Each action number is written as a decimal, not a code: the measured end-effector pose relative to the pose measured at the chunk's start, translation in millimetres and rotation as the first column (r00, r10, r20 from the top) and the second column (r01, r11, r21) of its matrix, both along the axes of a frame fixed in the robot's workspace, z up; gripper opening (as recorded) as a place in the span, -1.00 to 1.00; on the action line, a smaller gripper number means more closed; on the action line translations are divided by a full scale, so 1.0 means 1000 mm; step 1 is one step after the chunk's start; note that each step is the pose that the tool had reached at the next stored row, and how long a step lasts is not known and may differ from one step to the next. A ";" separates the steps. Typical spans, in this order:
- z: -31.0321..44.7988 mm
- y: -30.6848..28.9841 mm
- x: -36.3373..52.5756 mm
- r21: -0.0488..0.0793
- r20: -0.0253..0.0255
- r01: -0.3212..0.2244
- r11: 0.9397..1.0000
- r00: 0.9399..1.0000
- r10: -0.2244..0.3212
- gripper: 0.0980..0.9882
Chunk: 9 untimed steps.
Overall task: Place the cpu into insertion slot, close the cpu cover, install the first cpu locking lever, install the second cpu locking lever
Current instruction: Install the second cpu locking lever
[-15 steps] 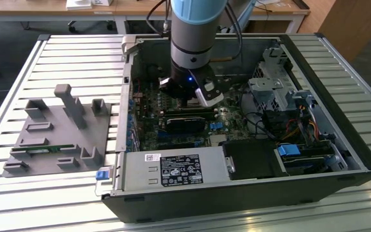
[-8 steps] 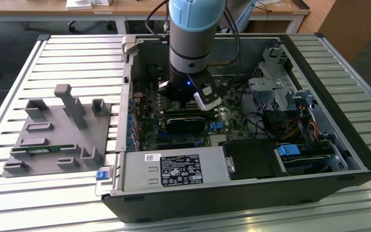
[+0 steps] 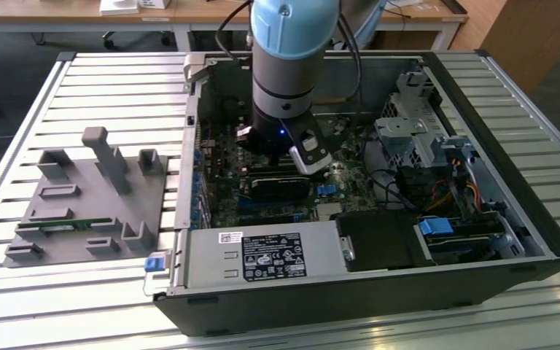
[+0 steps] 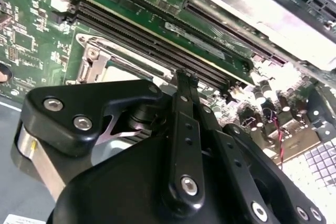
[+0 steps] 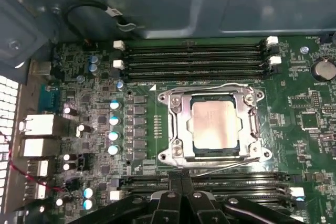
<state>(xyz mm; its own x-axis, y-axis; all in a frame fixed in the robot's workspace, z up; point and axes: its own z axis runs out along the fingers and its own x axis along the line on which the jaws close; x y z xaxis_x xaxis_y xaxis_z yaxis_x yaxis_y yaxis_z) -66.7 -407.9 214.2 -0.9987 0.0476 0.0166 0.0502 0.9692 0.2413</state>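
First wrist view: cpu seated in insertion slot, cpu cover down; tool fingers together.

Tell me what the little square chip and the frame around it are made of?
The cpu looks like metal with a dull, brushed beige-silver face; it catches soft light without sparkle. The cover around it looks like bare steel, silvery and shinier, with bright glints along its edges. The board beneath looks like green lacquered fibreglass, though that is a guess.
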 end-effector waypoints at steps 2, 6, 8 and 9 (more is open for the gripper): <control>-0.0008 -0.0003 -0.0004 0.007 0.000 0.000 1.000 1.000 0.000 -0.98; -0.0056 -0.0002 -0.0005 0.019 0.000 0.000 1.000 1.000 0.000 -0.98; -0.0079 -0.0002 -0.0005 0.019 0.000 0.000 1.000 1.000 0.000 -0.98; -0.0092 -0.0002 -0.0005 0.019 0.000 0.000 1.000 1.000 0.000 -0.98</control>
<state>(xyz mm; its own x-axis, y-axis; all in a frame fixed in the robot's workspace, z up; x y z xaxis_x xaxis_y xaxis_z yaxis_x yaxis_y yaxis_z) -67.1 -408.2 205.0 -0.9987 0.0471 0.0175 0.0500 0.9643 0.2599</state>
